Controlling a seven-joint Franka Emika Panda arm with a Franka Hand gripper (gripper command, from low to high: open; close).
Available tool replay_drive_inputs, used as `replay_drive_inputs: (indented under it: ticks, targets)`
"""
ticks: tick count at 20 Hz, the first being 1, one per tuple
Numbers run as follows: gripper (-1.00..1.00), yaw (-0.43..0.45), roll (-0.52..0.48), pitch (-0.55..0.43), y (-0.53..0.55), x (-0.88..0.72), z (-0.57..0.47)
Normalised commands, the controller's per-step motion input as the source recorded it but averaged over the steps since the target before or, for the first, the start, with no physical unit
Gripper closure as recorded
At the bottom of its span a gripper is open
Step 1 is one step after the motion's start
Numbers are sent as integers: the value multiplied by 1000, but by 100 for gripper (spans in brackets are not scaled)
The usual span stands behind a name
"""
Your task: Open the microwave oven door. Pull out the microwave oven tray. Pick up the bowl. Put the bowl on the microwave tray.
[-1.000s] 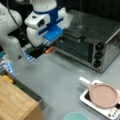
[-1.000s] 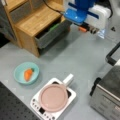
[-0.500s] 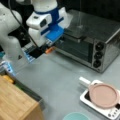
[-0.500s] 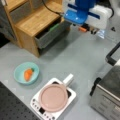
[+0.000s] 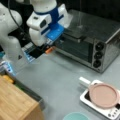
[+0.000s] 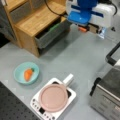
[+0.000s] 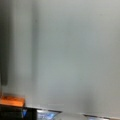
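Observation:
My white and blue gripper (image 5: 46,51) hangs at the left upper corner of the silver three-knob oven, close to the left end of the door's bar handle. The microwave oven door (image 5: 75,48) stands upright against the oven front in a front view. The microwave oven tray is out of view behind it. The teal bowl (image 6: 26,72) sits on the table with an orange carrot in it, far from the gripper (image 6: 87,28); only its rim (image 5: 75,116) shows at a front view's bottom. The wrist view shows one orange fingertip (image 7: 12,101) over pale grey surface.
A white appliance (image 6: 37,108) carrying a pink round disc (image 6: 53,97) stands between the bowl and the oven (image 6: 107,97). A wooden cabinet (image 6: 37,22) with an open grey drawer (image 6: 51,33) is at a front view's top left, beside the arm.
The gripper has crept a little toward the oven's left corner. Bowl, appliance and door stand as before.

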Motion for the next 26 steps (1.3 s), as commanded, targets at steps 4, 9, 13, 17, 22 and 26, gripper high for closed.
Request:
replay_drive_inputs:
  ticks: [4, 9, 13, 17, 22, 26]
  targets:
    - [-100, 27, 221, 2, 320, -170, -50]
    - [-100, -13, 184, -32, 377, -216, -61]
    - [-100, -45, 119, -56, 362, -227, -47]
    - [-100, -94, 112, -50, 319, -212, -65]
    - [-100, -146, 124, -53, 269, -205, -107]
    - [-100, -182, 156, -64, 247, -233, -111]
